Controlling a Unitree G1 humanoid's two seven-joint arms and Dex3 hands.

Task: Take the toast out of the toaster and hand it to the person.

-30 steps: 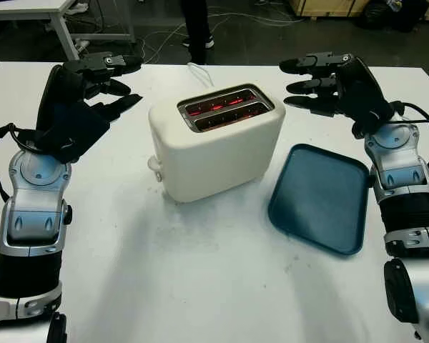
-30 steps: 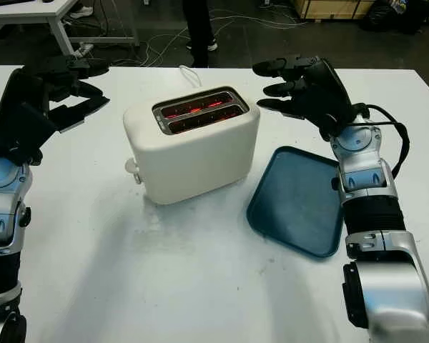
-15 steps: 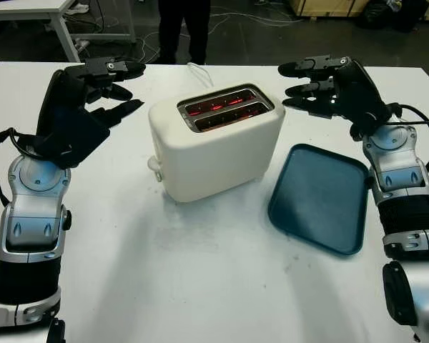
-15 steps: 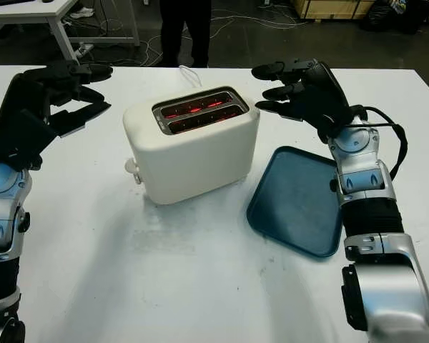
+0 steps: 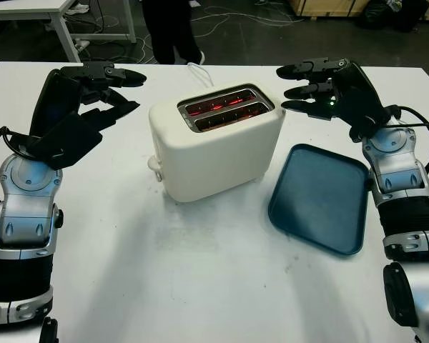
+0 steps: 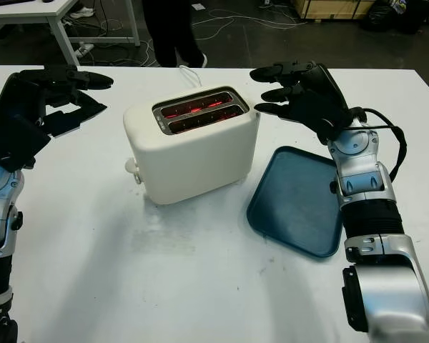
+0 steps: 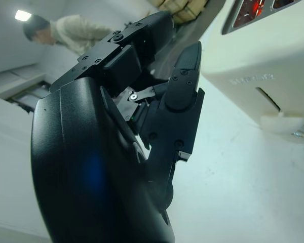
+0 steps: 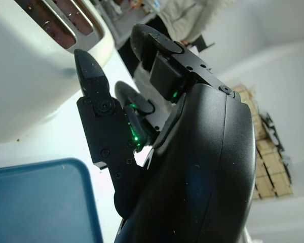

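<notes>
Black and open, our left hand (image 5: pixel 93 89) hangs at the upper left of the frame, raised off the white table (image 5: pixel 200 286), holding nothing. Right of it, apart, at centre, we see the cream toaster (image 5: pixel 218 143), its slots glowing red. Further right, our right hand (image 5: pixel 325 86), also open and empty, hovers just beside the toaster's top corner, above the blue tray (image 5: pixel 322 196). A person's legs (image 5: pixel 168 28) stand beyond the table's far edge.

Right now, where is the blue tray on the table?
In the head views, the blue tray lies on the white table, right of the toaster and below the open right hand.
</notes>
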